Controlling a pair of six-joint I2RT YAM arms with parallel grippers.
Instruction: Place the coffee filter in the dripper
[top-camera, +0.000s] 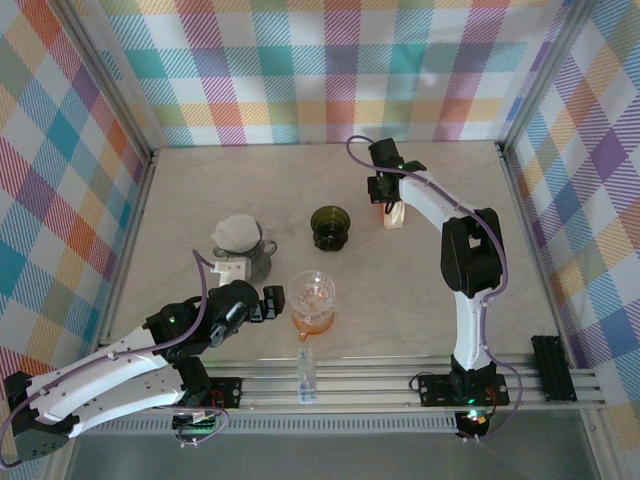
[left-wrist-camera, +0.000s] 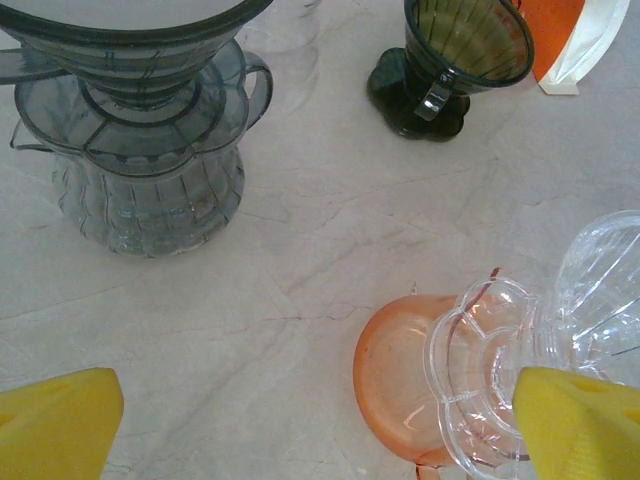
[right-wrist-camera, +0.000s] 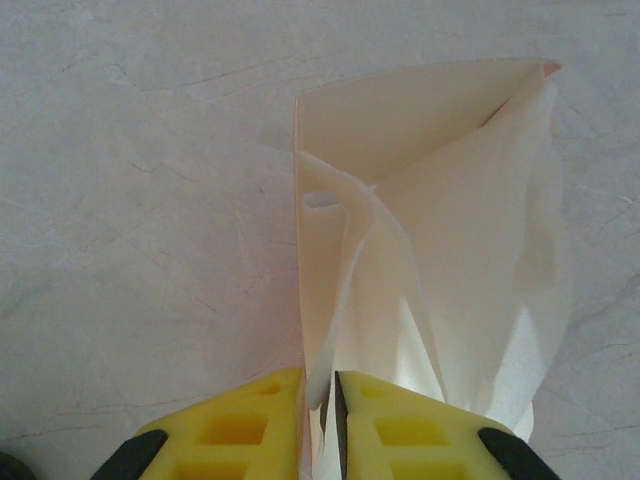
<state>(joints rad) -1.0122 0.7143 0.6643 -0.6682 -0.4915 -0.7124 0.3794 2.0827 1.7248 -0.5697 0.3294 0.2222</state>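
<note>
My right gripper (top-camera: 387, 203) (right-wrist-camera: 320, 388) is at the back of the table, closing on the edge of a white paper coffee filter (right-wrist-camera: 440, 230) that spreads out ahead of its yellow fingers. The filter (top-camera: 395, 216) rises from an orange-and-white filter pack (left-wrist-camera: 572, 38). A dark green dripper (top-camera: 330, 228) (left-wrist-camera: 462, 55) stands empty just left of that. My left gripper (top-camera: 272, 300) (left-wrist-camera: 320, 405) is open near the front, with nothing between its fingers. Its right finger (left-wrist-camera: 580, 425) is beside a clear dripper (top-camera: 314, 292) (left-wrist-camera: 520, 370) that sits on an orange jug (left-wrist-camera: 400, 375).
A grey dripper (top-camera: 243, 255) (left-wrist-camera: 150, 150) with a white filter (top-camera: 238, 231) on top stands on a grey jug at the left middle. A small clear tube (top-camera: 305, 372) lies by the front rail. Plaid walls enclose the table on three sides.
</note>
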